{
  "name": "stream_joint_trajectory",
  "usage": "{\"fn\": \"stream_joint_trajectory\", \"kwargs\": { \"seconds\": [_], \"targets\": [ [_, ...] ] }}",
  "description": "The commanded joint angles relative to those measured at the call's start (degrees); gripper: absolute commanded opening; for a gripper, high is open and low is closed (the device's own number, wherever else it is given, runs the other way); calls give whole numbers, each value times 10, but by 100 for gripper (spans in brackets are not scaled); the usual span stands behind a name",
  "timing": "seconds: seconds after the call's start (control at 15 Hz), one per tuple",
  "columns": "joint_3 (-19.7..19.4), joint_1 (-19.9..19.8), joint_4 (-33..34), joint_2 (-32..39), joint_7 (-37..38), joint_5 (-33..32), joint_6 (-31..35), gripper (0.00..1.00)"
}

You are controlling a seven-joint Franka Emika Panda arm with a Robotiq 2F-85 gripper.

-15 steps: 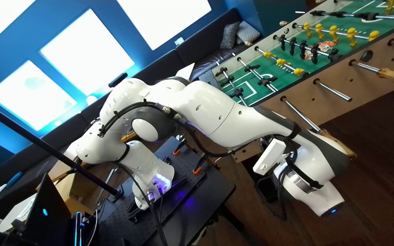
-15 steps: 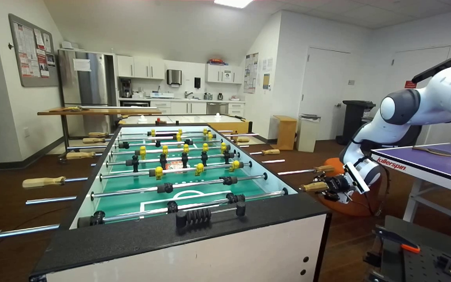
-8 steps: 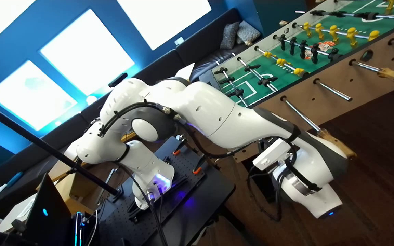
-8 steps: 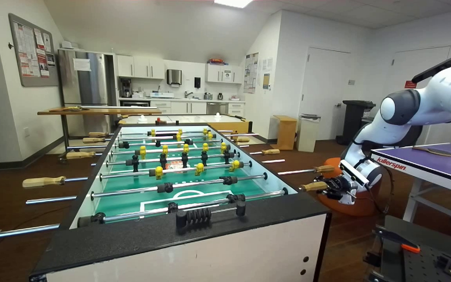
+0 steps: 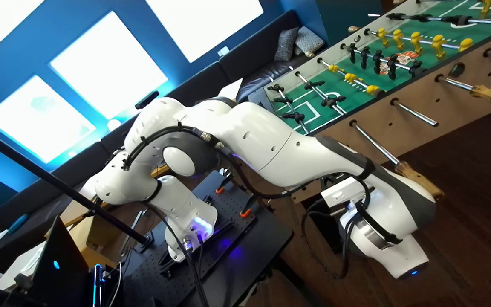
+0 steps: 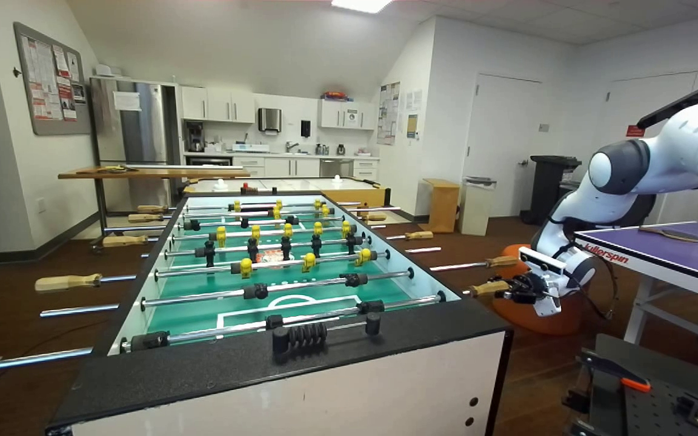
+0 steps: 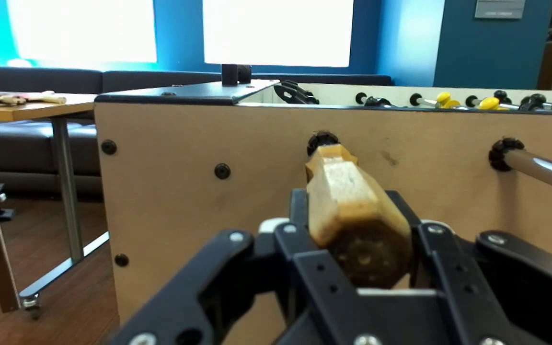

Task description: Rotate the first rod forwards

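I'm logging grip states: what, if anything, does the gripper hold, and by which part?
The gripper holds the wooden handle of the first rod, clamped from both sides near the handle's outer end.

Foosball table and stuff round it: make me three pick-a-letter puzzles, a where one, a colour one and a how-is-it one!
1. The grey cushions lie ... the sofa:
A) under
B) behind
C) on

2. What colour is the foosball pitch?
A) green
B) purple
C) red

3. How is the tool?
A) wide open
B) shut on a wooden handle
C) shut on nothing

1: C, they rest on it in an exterior view.
2: A, green shows in both exterior views.
3: B, the handle is clamped between its fingers in the wrist view.
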Motion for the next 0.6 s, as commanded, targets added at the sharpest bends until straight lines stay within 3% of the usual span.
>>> {"fn": "stream_joint_trajectory", "kwargs": {
  "seconds": [0.0,0.13,0.2,0.53],
  "targets": [
    [-15,11,3,3,6,11,-9,41],
    [-15,11,3,3,10,11,-9,41],
    [-15,11,3,3,11,11,-9,16],
    [-20,13,-14,-8,169,25,-48,16]
  ]
}}
